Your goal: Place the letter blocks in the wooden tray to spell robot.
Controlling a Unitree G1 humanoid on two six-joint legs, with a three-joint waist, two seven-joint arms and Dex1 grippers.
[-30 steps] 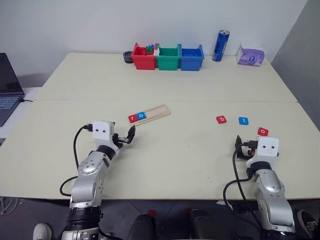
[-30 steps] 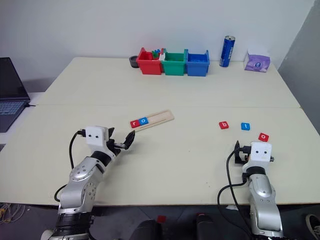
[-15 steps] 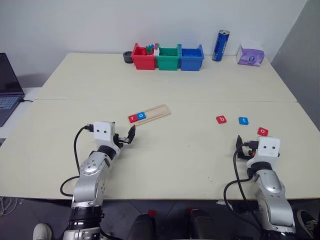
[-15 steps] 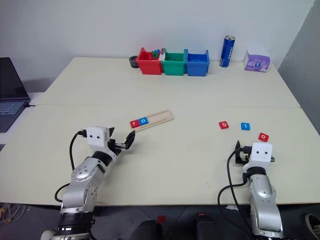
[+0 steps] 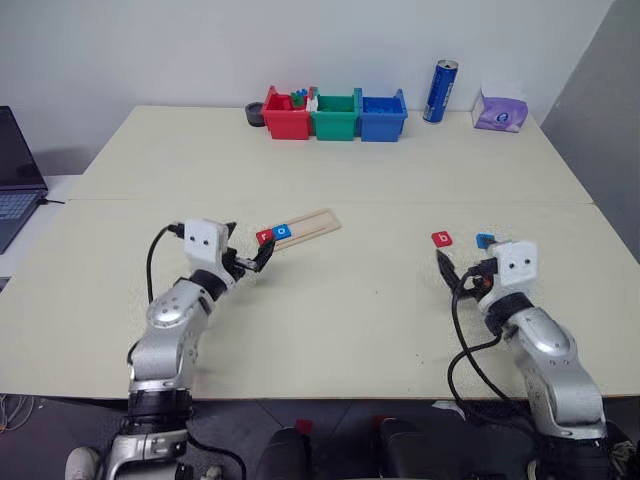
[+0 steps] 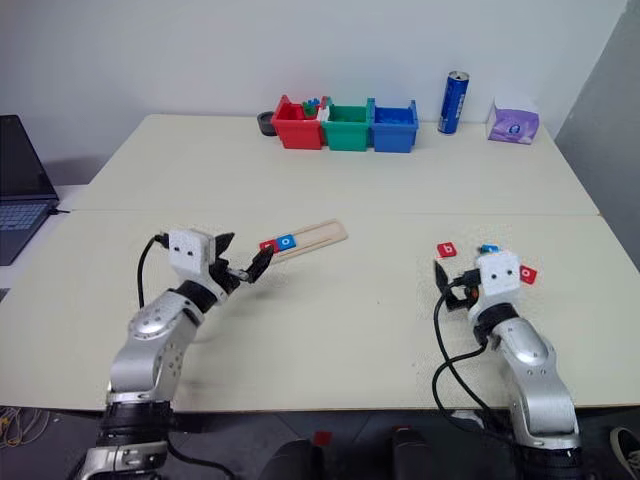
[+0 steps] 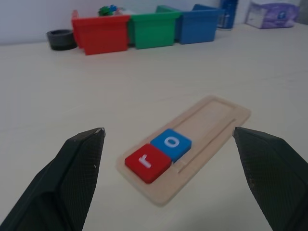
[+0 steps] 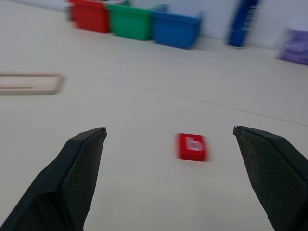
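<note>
Both arms reach low over the pale table (image 5: pixel 340 330), each claw pointing level and angled inward. The left gripper (image 5: pixel 252 262) stands with its two black fingers spread wide and empty; just ahead of it lies the long pale wooden tray (image 7: pixel 211 126), its near end holding a red square tile with a white "r" (image 7: pixel 148 162) touching a blue square tile with a white "o" (image 7: pixel 171 143), the far part of the groove bare. The right gripper (image 5: pixel 452 277) is likewise wide open and holds nothing. Just beyond its fingertips lies a red tile with a white "b" (image 8: pixel 193 147), flat on the table. A blue tile (image 5: pixel 484 240) shows partly behind that wrist, and a red tile (image 6: pixel 527 275) lies beside the wrist on its outer side. Far beyond both claws, at the table's back edge, stand a red plastic bin (image 5: pixel 287 115), a green plastic bin (image 5: pixel 335 115) and a blue plastic bin (image 5: pixel 383 115) in a row, then a blue can (image 5: pixel 441 91) and a purple tissue pack (image 5: pixel 501 109).
</note>
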